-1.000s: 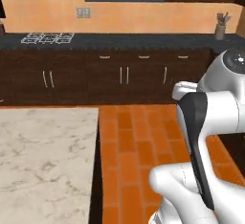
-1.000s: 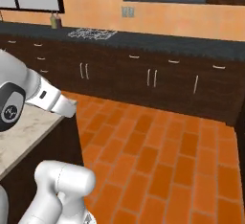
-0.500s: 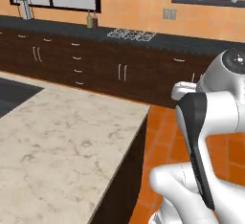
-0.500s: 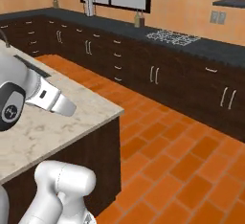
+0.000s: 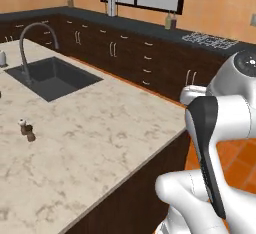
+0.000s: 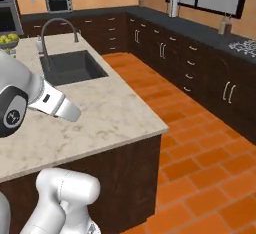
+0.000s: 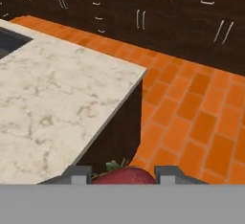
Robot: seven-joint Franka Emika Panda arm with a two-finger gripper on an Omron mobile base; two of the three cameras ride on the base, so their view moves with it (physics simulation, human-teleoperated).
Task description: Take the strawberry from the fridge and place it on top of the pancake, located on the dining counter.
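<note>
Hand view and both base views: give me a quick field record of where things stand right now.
strawberry: between the gripper fingertips, apparently gripped
dining counter: pale marbled top
sink: dark basin set in the counter, curved faucet beside it
small dark shakers: standing on the counter
floor: orange brick
pancake: cannot tell where

A home kitchen: a pale marbled island counter (image 5: 100,143) with a dark sink (image 5: 52,78) and curved tap (image 5: 35,33), dark wood cabinets (image 6: 200,73) along the far wall, a stove top (image 5: 210,39), a microwave (image 6: 59,3), orange brick floor (image 6: 200,168).
</note>
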